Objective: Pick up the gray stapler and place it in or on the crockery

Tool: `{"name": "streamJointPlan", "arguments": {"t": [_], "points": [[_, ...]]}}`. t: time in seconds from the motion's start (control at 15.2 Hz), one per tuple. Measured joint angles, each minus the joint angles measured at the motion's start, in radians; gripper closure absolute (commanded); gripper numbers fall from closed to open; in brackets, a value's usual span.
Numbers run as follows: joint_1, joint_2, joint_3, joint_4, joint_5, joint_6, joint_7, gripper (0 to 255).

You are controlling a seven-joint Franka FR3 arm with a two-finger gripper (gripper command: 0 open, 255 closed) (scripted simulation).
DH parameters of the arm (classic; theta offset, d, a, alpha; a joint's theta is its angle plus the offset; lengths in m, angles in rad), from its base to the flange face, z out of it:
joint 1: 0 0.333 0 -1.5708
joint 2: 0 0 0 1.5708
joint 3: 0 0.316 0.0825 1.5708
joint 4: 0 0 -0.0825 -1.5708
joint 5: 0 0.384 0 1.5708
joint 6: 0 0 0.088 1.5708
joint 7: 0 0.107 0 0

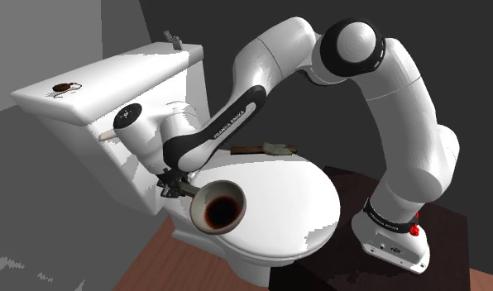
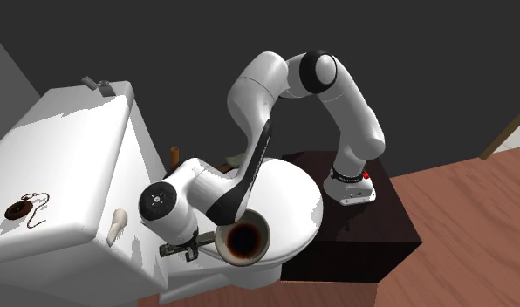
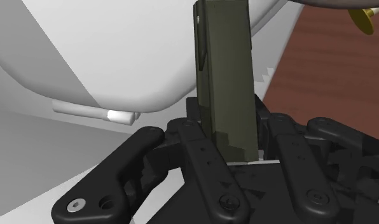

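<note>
My black gripper (image 3: 236, 167) is shut on a dark olive-grey stapler (image 3: 227, 83), which sticks out lengthwise beyond the fingertips. In the shoulder view the gripper (image 1: 169, 183) hangs low between the toilet tank and the closed toilet lid (image 1: 294, 198). The stapler (image 1: 185, 191) points toward a beige cup with a dark brown inside (image 1: 220, 211). That cup sits at the lid's edge with its mouth tipped toward the camera. The second exterior view shows the gripper (image 2: 184, 249) with the stapler (image 2: 173, 250) right beside the cup (image 2: 247, 240).
The white toilet tank (image 1: 112, 74) rises close to the gripper, its flush handle (image 1: 108, 132) just above. On the tank lid lie a small dark corded item (image 1: 64, 88) and a grey piece (image 1: 172, 37). A brown stick and a grey object (image 1: 278, 149) rest behind the lid. The dark stand (image 1: 443, 240) is on a wooden floor.
</note>
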Motion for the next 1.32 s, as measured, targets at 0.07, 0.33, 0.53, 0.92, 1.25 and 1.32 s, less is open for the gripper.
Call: {"name": "streamJointPlan", "arguments": {"t": [0.07,0.33,0.53,0.92,1.25,1.32], "points": [[-0.001,-0.003,0.003,0.007,0.004,-0.008,-0.006,255],[-0.013,-0.033,0.023,0.015,0.029,-0.038,-0.024,255],[-0.016,-0.051,0.036,0.03,0.047,-0.064,-0.036,255],[-0.024,-0.084,0.059,0.065,0.078,-0.118,-0.066,255],[-0.027,-0.108,0.075,0.099,0.102,-0.164,-0.088,255],[-0.024,-0.11,0.077,0.11,0.107,-0.177,-0.093,255]]}}
